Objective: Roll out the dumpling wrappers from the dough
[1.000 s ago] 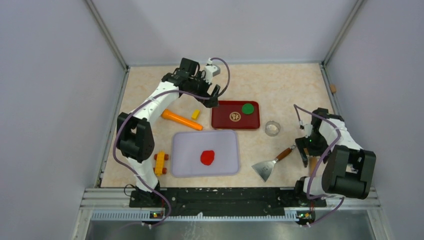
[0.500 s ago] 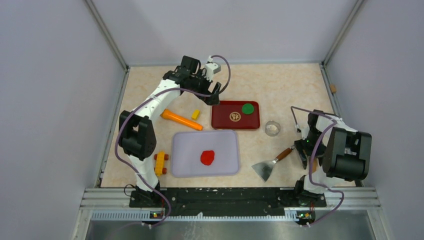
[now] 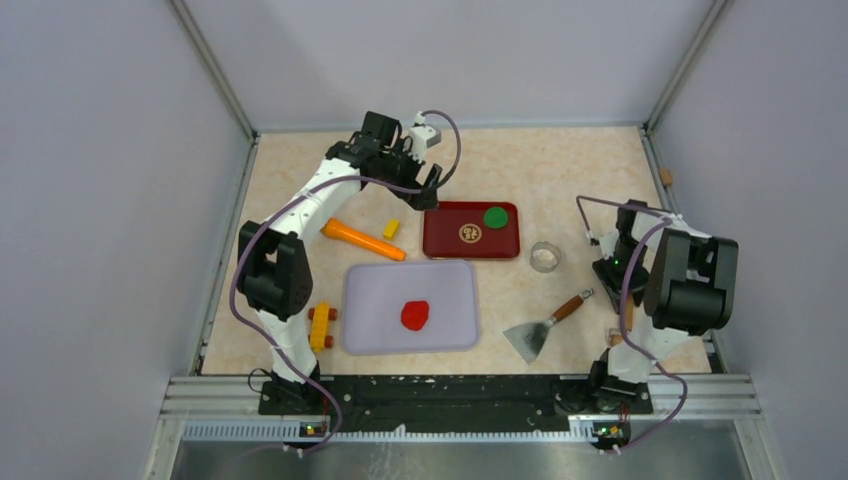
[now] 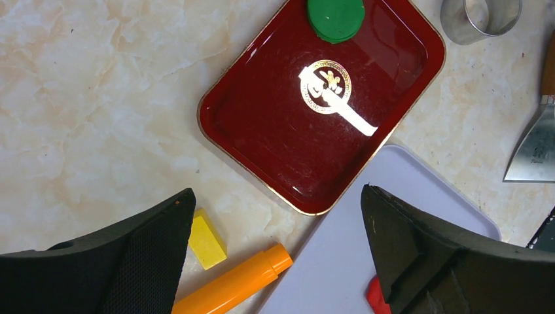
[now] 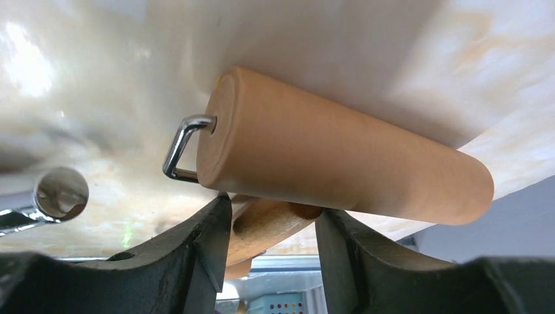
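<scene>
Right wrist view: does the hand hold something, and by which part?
The right hand appears to grip the wooden roller by its short handle, which is pinched between both fingers.

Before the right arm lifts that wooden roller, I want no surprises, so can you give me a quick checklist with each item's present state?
1. Handle of the roller sits between the fingers of the right tool: ok.
2. Right tool clamped firmly on that handle: cannot tell.
3. The dough lies on the lilac board: ok.
4. The left tool is open, over the red tray, off the board: ok.
5. Path to the board free: not ok, the scraper lies between the right arm and the board.
</scene>
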